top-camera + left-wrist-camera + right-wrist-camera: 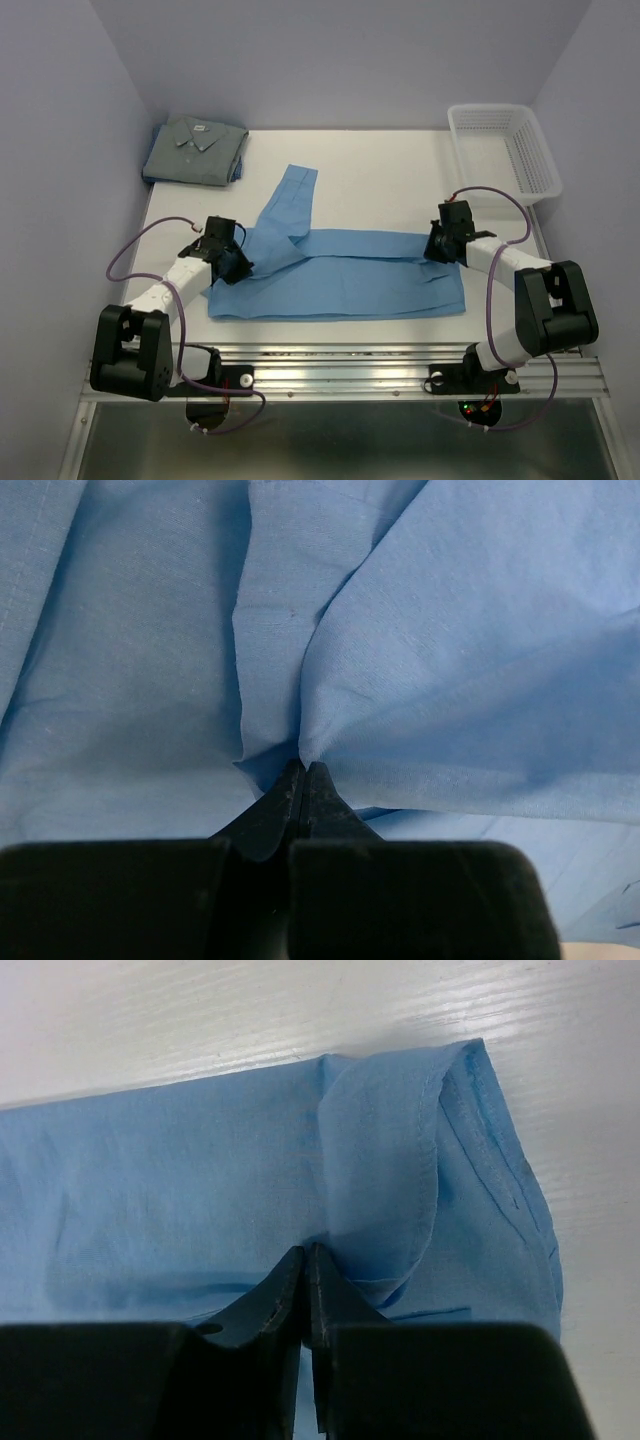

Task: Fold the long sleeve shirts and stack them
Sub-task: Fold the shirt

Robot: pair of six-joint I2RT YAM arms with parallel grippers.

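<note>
L tool (303, 768): jaws fully closed, pinching a bunched ridge of the sky-blue shirt (340, 280) at its left end. R tool (305, 1252): jaws nearly together, tips at the shirt's folded right end; grip can't be told. Shirt lies spread across tabletop (390, 170) centre, front hem near front edge, one sleeve angled rearward. Grey-blue shirt (195, 150) folded at far-left corner. Open room behind shirt; basket (505, 150) far right.

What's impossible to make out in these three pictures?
- Top view: the writing on the neck label of the grey-blue shirt is too small to read.
- Top view: the sky-blue shirt hides its collar and buttons under its own folds.
- Right wrist view: whether the right gripper pinches cloth; its fingertips cover the spot.
- Left wrist view: what surrounds the left gripper; cloth nearly fills the frame.
</note>
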